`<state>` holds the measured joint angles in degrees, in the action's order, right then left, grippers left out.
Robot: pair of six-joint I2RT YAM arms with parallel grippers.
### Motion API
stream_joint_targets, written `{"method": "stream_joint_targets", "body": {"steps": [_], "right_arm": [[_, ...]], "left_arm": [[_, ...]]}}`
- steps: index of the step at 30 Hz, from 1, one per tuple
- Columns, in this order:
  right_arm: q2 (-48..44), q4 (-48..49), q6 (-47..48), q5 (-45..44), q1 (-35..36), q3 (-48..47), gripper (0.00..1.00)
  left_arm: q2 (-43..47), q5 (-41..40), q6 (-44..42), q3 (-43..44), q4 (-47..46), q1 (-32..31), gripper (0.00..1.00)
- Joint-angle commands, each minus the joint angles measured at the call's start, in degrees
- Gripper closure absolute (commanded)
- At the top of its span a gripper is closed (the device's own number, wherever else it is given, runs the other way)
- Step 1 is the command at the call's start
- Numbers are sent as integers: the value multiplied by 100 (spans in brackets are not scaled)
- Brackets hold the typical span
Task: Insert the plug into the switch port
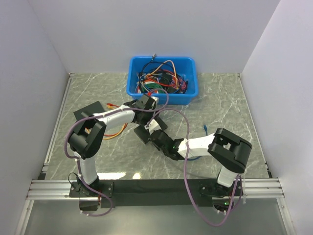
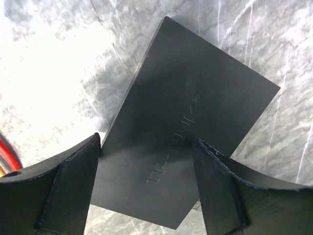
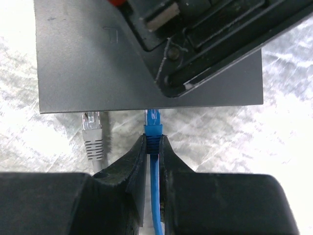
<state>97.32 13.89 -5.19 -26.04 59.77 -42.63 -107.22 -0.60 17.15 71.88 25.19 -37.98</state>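
The black switch (image 3: 93,63) lies flat on the marbled table. In the right wrist view its near edge holds a grey plug (image 3: 92,128). To the right of that, the clear plug (image 3: 153,117) of the blue cable (image 3: 155,196) has its front end at the same edge. The switch port itself is hidden under that edge, so I cannot tell how deep the plug sits. My right gripper (image 3: 153,142) is shut on the blue boot just behind the plug. My left gripper (image 2: 146,142) stands open over the switch (image 2: 186,107), one finger to each side of its top. From above, both grippers (image 1: 148,122) (image 1: 155,136) meet at mid-table.
A blue bin (image 1: 134,90) full of tangled cables stands at the back centre. An orange cable (image 1: 115,132) and a flat black piece (image 1: 88,112) lie to the left. A loose blue cable end (image 1: 205,128) lies to the right. White walls close in three sides.
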Motion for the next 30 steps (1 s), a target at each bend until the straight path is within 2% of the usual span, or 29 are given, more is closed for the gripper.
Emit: {"method": "stream_joint_targets", "body": {"steps": [1, 8, 14, 24, 25, 30], "right_arm": [[-363, 3874, 413, -173, -202, -465, 100], [-293, 3384, 677, 240, -202, -1412, 100], [120, 3252, 958, 3, -229, -1967, 100], [350, 3208, 827, 29, -457, -2206, 100], [323, 3190, 818, 46, -457, -2162, 99], [8, 3243, 652, 3, -466, -1626, 78]], "left_arm": [[-634, 1036, 131, -473, 1243, -746, 24], [-748, 1018, 140, -464, 1269, -799, 24], [-748, 1036, 140, -473, 1251, -817, 23], [-774, 1071, 140, -482, 1251, -817, 23], [-774, 1071, 140, -482, 1251, -808, 23], [-722, 939, 157, -447, 1278, -817, 23]]}}
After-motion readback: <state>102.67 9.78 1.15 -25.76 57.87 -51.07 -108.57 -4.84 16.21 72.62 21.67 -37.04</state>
